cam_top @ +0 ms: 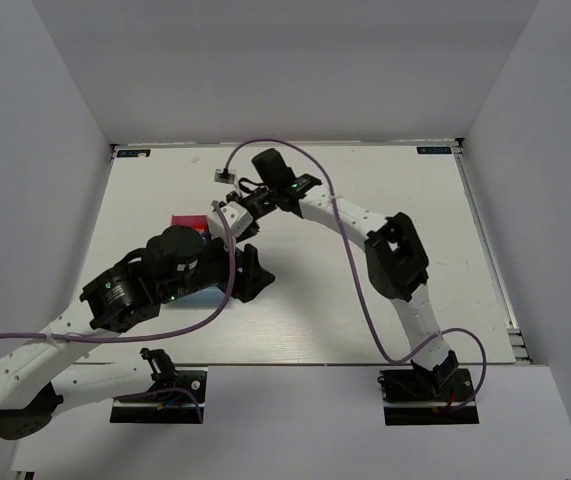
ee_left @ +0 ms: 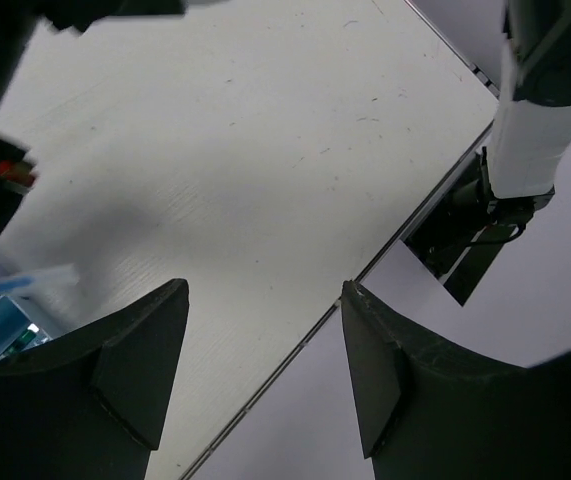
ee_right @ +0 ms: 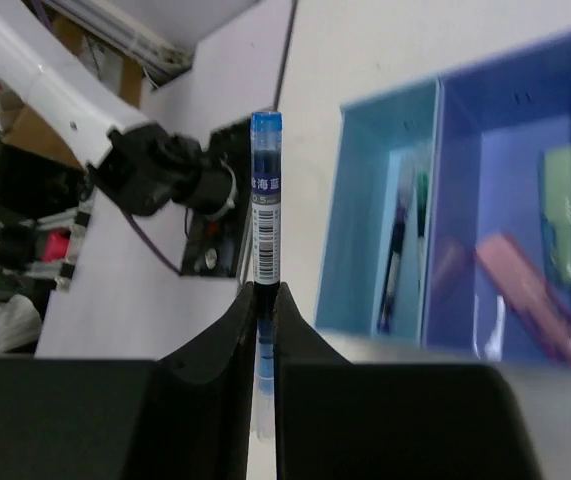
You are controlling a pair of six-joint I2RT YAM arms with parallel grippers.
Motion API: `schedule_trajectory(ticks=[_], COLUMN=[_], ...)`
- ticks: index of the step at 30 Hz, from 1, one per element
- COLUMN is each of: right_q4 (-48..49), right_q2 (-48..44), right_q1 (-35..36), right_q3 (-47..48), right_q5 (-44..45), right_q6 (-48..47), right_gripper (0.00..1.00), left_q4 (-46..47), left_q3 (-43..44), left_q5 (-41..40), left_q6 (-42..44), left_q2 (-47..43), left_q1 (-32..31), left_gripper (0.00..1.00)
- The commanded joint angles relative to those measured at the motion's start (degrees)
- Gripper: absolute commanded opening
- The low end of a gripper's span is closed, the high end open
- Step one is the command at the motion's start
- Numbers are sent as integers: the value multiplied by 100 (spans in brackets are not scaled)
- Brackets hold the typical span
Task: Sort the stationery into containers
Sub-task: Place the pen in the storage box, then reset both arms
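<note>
White table (cam_top: 445,190), surface lightly scuffed. Three shallow trays stand on it in a touching row at nine o'clock of centre: magenta tray (cam_top: 187,220) at the twelve o'clock end, dark blue tray (ee_right: 495,150) in the middle, light blue tray (ee_right: 370,180) at six o'clock.

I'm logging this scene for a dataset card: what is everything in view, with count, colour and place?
table: one, white, under everything
light blue tray: one, at the left end of the row in the right wrist view
thin pens: dark, in the light blue tray, count unclear
dark blue tray: one, beside the light blue one
pink highlighter: one, lying in the dark blue tray
green highlighter: one, pastel, in the dark blue tray
magenta tray: one, partly hidden by the left arm
pen: one, blue, barcode label, upright
cables: purple, along both arms
left gripper: open, empty
right gripper: shut on the pen
</note>
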Motion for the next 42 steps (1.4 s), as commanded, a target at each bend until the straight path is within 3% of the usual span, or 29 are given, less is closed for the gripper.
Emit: schedule_trajectory(ticks=[1, 2, 5, 10, 12, 13, 15, 19, 26, 28, 31, 36, 37, 39, 40, 41, 42], right_q4=[2903, 3010, 2949, 2784, 2599, 2041, 1712, 806, 208, 85, -47, -109, -92, -101, -118, -179, -215], right_q2=[395, 554, 1108, 1206, 1188, 1197, 1197, 1083, 1057, 995, 881, 565, 486, 285, 222, 161, 99], right_q1=[296, 323, 481, 710, 736, 762, 798, 877, 947, 991, 1026, 1018, 1000, 974, 956, 947, 956], right_q3=[348, 1011, 1552, 1265, 1141, 1141, 1079, 834, 868, 868, 868, 938, 947, 1052, 1035, 1035, 1009], right_q5=[-235, -322, -253, -42, 195, 231, 301, 696, 1145, 1154, 1163, 1163, 1171, 1277, 1355, 1652, 1794], right_q6=[2253, 2394, 2448, 1816, 1028, 650, 358, -1081, -1752, -1841, -1929, -1868, -1842, -1772, -1762, -1762, -1667], right_gripper=[0, 0, 0, 0, 0, 0, 0, 0, 0, 23, 44, 46, 46, 36, 27, 3, 0], left_q4=[187, 187, 205, 117, 143, 126, 99, 152, 161, 152, 91, 38, 3, -6, -24, -6, -6], left_q3=[206, 223, 206, 206, 154, 136, 66, -154, -321, -374, -409, -418, -418, -418, -418, -401, -357], left_q5=[355, 364, 373, 338, 337, 337, 337, 258, 214, 188, 170, 170, 170, 214, 214, 258, 337], left_q6=[110, 101, 75, 127, 110, 110, 101, 101, 14, 5, -66, -101, -101, -127, -119, -119, -119], left_q2=[73, 100, 109, 56, 39, 4, -32, -199, -357, -366, -340, -322, -331, -357, -366, -357, -366], left_q1=[-25, -25, -16, -16, -16, -16, -7, -7, -7, -16, -16, -16, -7, -16, -7, -16, -7], left_gripper=[73, 73, 73, 73, 73, 73, 73, 74, 74, 75, 75, 71, 65, 57, 52, 37, 27])
